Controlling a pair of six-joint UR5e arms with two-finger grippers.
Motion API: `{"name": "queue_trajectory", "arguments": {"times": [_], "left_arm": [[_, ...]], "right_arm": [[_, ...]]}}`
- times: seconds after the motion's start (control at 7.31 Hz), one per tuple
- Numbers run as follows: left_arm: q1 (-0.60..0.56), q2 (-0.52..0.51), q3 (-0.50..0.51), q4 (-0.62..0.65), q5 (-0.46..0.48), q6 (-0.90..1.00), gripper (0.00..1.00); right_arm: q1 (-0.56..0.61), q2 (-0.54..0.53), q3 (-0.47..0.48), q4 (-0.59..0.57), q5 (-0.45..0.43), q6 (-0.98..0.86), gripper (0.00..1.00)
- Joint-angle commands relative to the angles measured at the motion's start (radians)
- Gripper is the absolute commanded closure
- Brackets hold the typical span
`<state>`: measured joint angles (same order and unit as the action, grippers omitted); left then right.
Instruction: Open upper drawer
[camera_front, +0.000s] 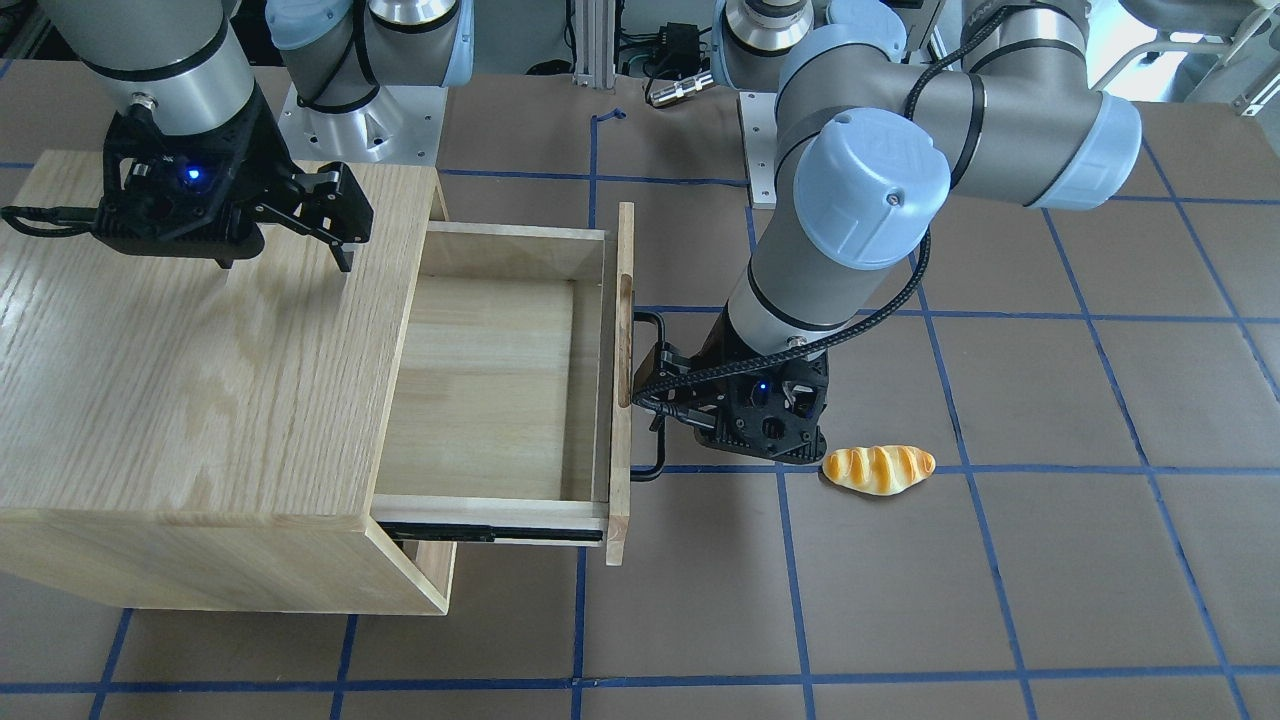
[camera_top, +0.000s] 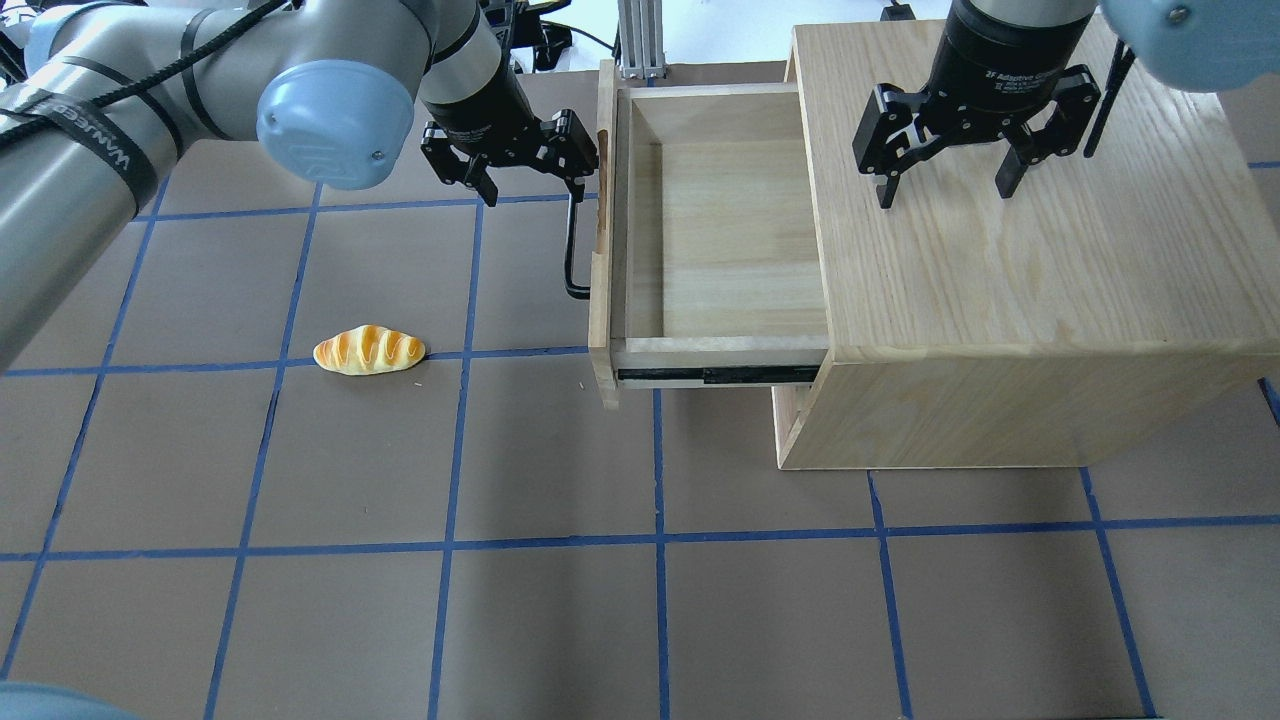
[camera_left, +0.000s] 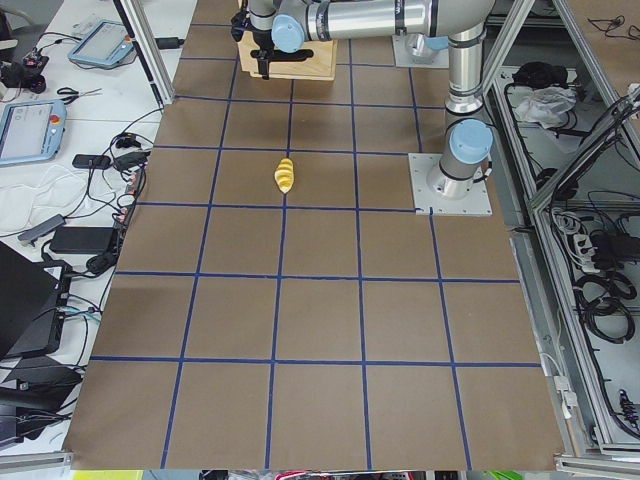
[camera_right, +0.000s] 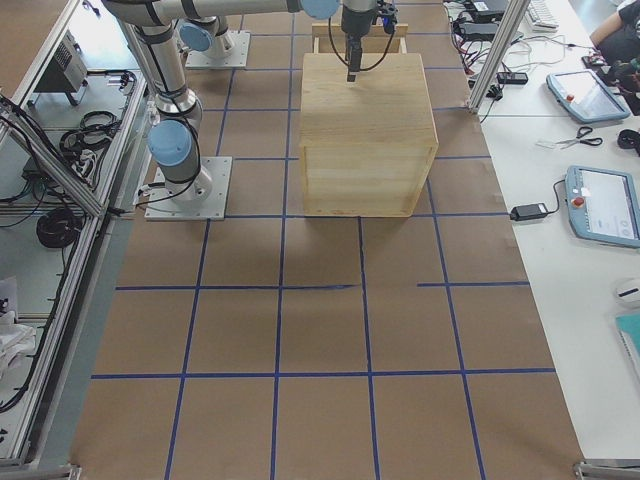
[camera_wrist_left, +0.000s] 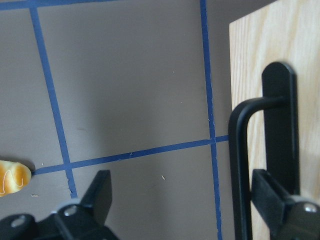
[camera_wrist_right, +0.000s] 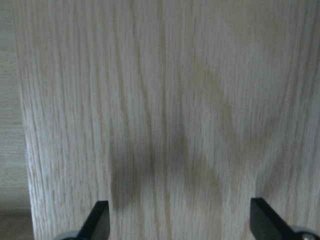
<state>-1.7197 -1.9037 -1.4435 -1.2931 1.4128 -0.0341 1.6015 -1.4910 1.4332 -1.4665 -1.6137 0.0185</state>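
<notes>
Brown surface (camera_top: 350, 480): paper-like cover with a blue tape grid; it carries everything here.
Strap (camera_top: 108, 150): black band round the left arm (camera_top: 200, 70), seemingly tying the cable to it. White letters begin "WANEED"; the rest is unreadable.
Bread (camera_top: 369, 350): glossy roll lying on a tape line, well apart from the drawer and touched by nothing. It takes no part in this task.
Left hand (camera_top: 533, 190): fingers spread wide, clamping nothing. It points down at the far end of the handle. In the wrist view one finger (camera_wrist_left: 272, 192) sits right at the bar, and the bar lies just inside the spread. This looks like a hooking pull, not a pinch.
Handle (camera_top: 570, 245): long black bar on the front panel, facing away from the cabinet.
Drawer (camera_top: 720, 230): pale wood, standing well out of the cabinet with its bare floor in view. A black rail (camera_top: 715, 376) shows along its near side. By my reading the opening is all but finished.
Cabinet (camera_top: 1000, 260): grained oak box at the right, holding the back of the drawer.
Right hand (camera_top: 945, 195): fingers wide apart and gripping nothing, tips aimed down at the cabinet top. I cannot tell whether they touch it. It is probably there to steady the cabinet against the pull.
Print: white "2F Adaptive" on the right hand's body, with the next word cut off. No writing shows on the wood or the bread.
</notes>
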Motion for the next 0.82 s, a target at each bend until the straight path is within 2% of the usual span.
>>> {"name": "queue_trajectory", "arguments": {"times": [0.0, 0.27, 0.68], "left_arm": [[0.003, 0.002, 0.000, -0.002, 0.000, 0.010, 0.00], [0.015, 0.031, 0.012, -0.062, 0.000, 0.008, 0.00], [0.054, 0.095, 0.090, -0.231, 0.032, 0.008, 0.00]], "right_arm": [[0.000, 0.000, 0.000, 0.000, 0.000, 0.000, 0.00], [0.000, 0.000, 0.001, 0.000, 0.000, 0.001, 0.00], [0.000, 0.000, 0.000, 0.000, 0.000, 0.000, 0.00]]}}
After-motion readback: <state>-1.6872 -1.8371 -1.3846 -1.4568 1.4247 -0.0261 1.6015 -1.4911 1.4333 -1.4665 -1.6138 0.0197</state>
